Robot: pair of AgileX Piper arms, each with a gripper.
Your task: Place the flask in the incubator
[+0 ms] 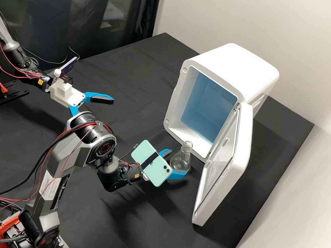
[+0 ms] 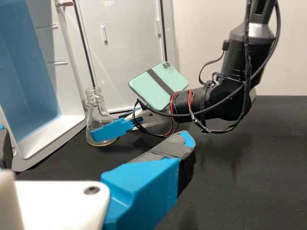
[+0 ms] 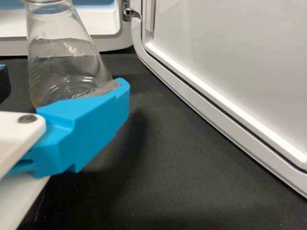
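Left gripper [image 1: 93,105], at the left, is hovering above the table [image 1: 141,63] with its blue fingers [image 2: 148,184] spread apart and nothing between them. Nearer the camera, the right gripper [image 1: 173,163] is open around the lower body of the clear conical flask [image 1: 181,158], one finger on either side. A mint-green phone [image 1: 151,167] is sitting strapped just behind this gripper. The flask is standing upright within the gripper; whether its base is touching the table cannot be told. Just beyond this gripper's fingertips, the white incubator [image 1: 240,69] is presenting its blue-lined chamber to the flask, and its door [image 1: 225,161] is standing open just to the gripper's right.
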